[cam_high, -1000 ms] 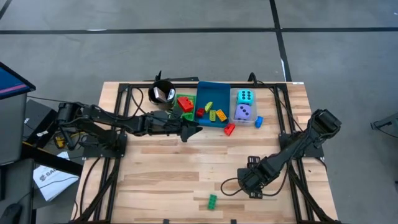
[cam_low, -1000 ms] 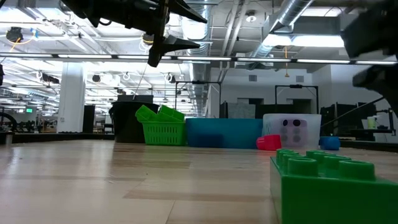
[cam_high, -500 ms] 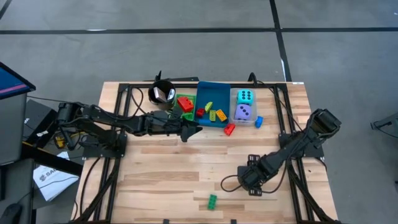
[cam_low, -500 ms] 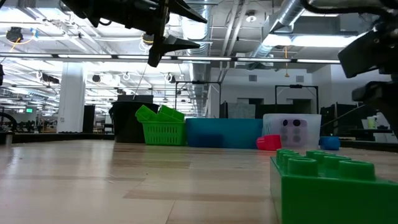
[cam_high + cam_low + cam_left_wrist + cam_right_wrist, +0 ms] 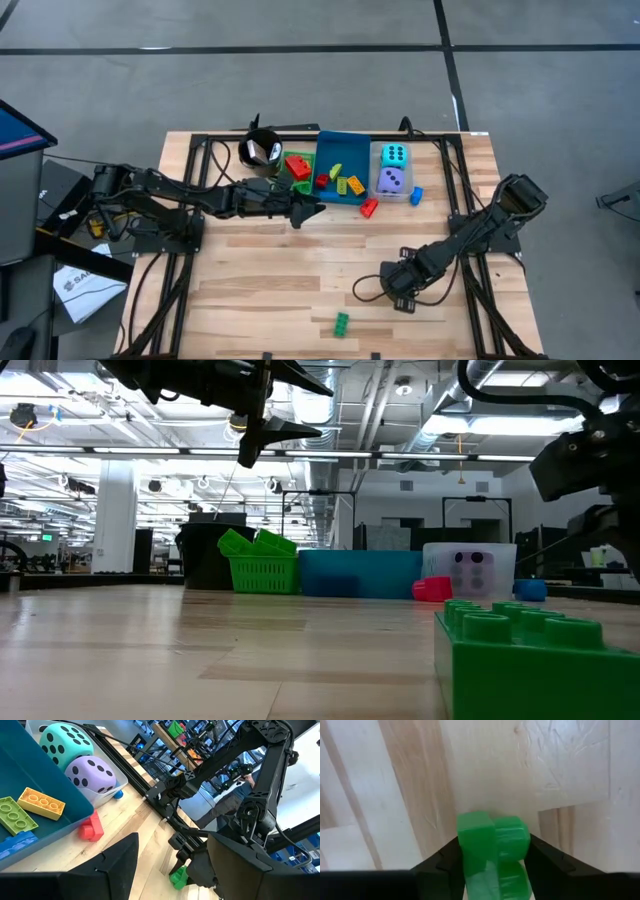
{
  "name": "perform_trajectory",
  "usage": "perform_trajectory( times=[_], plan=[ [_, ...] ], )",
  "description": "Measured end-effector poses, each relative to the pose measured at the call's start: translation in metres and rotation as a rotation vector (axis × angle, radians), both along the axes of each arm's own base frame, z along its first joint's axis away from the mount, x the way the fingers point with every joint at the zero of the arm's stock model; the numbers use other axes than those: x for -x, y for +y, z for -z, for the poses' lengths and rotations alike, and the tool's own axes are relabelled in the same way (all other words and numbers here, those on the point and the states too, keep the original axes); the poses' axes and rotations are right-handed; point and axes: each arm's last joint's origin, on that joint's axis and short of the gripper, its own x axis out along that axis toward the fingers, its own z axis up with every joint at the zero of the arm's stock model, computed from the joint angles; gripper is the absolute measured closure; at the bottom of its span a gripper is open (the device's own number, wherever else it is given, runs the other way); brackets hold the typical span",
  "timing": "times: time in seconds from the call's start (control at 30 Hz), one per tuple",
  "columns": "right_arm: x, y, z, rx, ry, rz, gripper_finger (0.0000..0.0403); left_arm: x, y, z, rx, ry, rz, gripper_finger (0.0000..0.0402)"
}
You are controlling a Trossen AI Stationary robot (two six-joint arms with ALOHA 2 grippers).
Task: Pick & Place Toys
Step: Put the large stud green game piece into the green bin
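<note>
My right gripper (image 5: pixel 400 292) points down at the table's near right and is shut on a small green brick (image 5: pixel 492 837). In the high view the gripper itself hides that brick. A second green brick (image 5: pixel 341 323) lies flat near the table's front edge, close up in the low view (image 5: pixel 520 650). My left gripper (image 5: pixel 312 209) hangs open and empty above the table beside the green tray (image 5: pixel 297 168) and blue tray (image 5: pixel 340 150), which hold several bricks. A cyan die (image 5: pixel 394 154) and a purple die (image 5: pixel 391 180) sit in the clear tray. My right gripper pinches the green brick between its two fingers, one finger on each of two opposite sides (image 5: pixel 461 845). The fingers come from above, pointing down. The brick is at the wooden table top; whether it rests on it I cannot tell.
A black cup (image 5: pixel 262 150) stands at the far left of the trays. A red brick (image 5: pixel 369 207) and a blue brick (image 5: pixel 416 195) lie on the table beside the trays. Bare wood lies between the trays and the front edge.
My right gripper has come down toward the table and shifted a little toward the table's left edge. My left arm has kept still.
</note>
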Motion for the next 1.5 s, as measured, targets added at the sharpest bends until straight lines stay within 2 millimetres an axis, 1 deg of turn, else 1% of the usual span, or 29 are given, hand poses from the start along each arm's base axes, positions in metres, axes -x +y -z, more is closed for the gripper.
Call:
perform_trajectory(
  times=[0.17, 0.27, 0.33, 0.43, 0.53, 0.63, 0.77, 0.9, 0.97, 1.07, 1.2, 1.27, 1.33, 1.43, 1.5],
  plan=[
    [-0.002, 0.002, -0.002, -0.024, -0.006, 0.055, 0.0246, 0.004, 0.003, -0.003, 0.001, 0.013, -0.007, 0.0170],
    [-0.005, 0.005, -0.012, -0.053, -0.038, 0.084, 0.0246, 0.015, 0.009, -0.009, 0.001, 0.054, -0.027, 0.0170],
    [-0.006, 0.005, -0.021, -0.058, -0.066, 0.109, 0.0246, 0.028, 0.015, -0.017, 0.002, 0.081, -0.053, 0.0170],
    [-0.010, 0.004, -0.038, -0.034, -0.144, 0.163, 0.0246, 0.051, 0.026, -0.032, 0.004, 0.096, -0.102, 0.0170],
    [-0.016, -0.003, -0.057, 0.024, -0.226, 0.233, 0.0246, 0.078, 0.034, -0.047, 0.006, 0.087, -0.152, 0.0170],
    [-0.025, -0.015, -0.077, 0.076, -0.326, 0.307, 0.0246, 0.103, 0.038, -0.062, 0.004, 0.053, -0.189, 0.0170],
    [-0.045, -0.036, -0.104, 0.155, -0.467, 0.382, 0.0246, 0.130, 0.038, -0.071, 0.004, 0.038, -0.215, 0.0170],
    [-0.071, -0.060, -0.133, 0.185, -0.634, 0.405, 0.0246, 0.144, 0.036, -0.073, 0.006, 0.053, -0.223, 0.0170],
    [-0.085, -0.072, -0.150, 0.178, -0.742, 0.410, 0.0246, 0.145, 0.036, -0.072, 0.009, 0.057, -0.212, 0.0170],
    [-0.098, -0.089, -0.174, 0.193, -0.875, 0.417, 0.0246, 0.143, 0.035, -0.071, 0.022, 0.056, -0.181, 0.0170],
    [-0.108, -0.114, -0.202, 0.262, -0.986, 0.408, 0.0246, 0.137, 0.037, -0.067, 0.060, 0.081, -0.184, 0.0170],
    [-0.111, -0.128, -0.210, 0.309, -1.017, 0.403, 0.0246, 0.135, 0.037, -0.066, 0.060, 0.084, -0.184, 0.0170],
    [-0.113, -0.144, -0.214, 0.354, -1.038, 0.410, 0.0246, 0.134, 0.037, -0.066, 0.056, 0.086, -0.186, 0.0170],
    [-0.116, -0.169, -0.215, 0.383, -1.056, 0.404, 0.0246, 0.135, 0.038, -0.066, 0.047, 0.090, -0.226, 0.0170],
    [-0.122, -0.186, -0.212, 0.378, -1.066, 0.388, 0.0246, 0.137, 0.039, -0.067, 0.035, 0.078, -0.273, 0.0170]
  ],
)
